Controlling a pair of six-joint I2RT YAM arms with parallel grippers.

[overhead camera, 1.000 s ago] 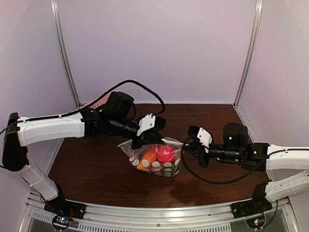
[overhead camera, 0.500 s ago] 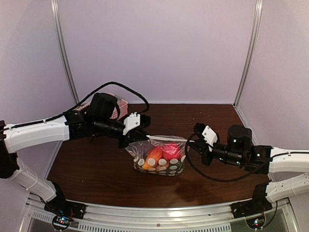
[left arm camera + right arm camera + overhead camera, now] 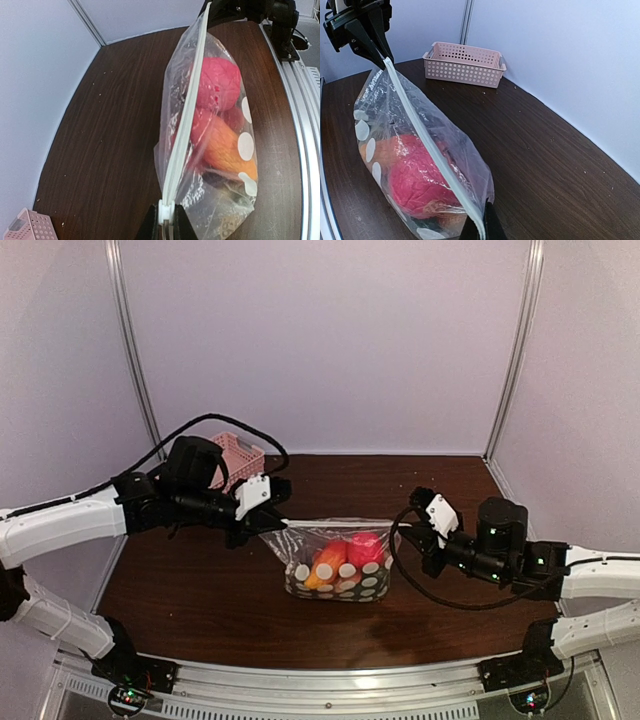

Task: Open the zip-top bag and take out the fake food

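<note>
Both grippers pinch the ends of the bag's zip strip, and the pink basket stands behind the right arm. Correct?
No: the pink basket stands behind the left arm, as the top view shows. The left gripper and right gripper do pinch the zip strip ends.

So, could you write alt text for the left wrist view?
The left gripper pinches one end of the white zip strip on a clear, dotted zip-top bag stretched over a wooden table. Inside are pink-red and orange fake food; a pink basket sits bottom left.
</note>
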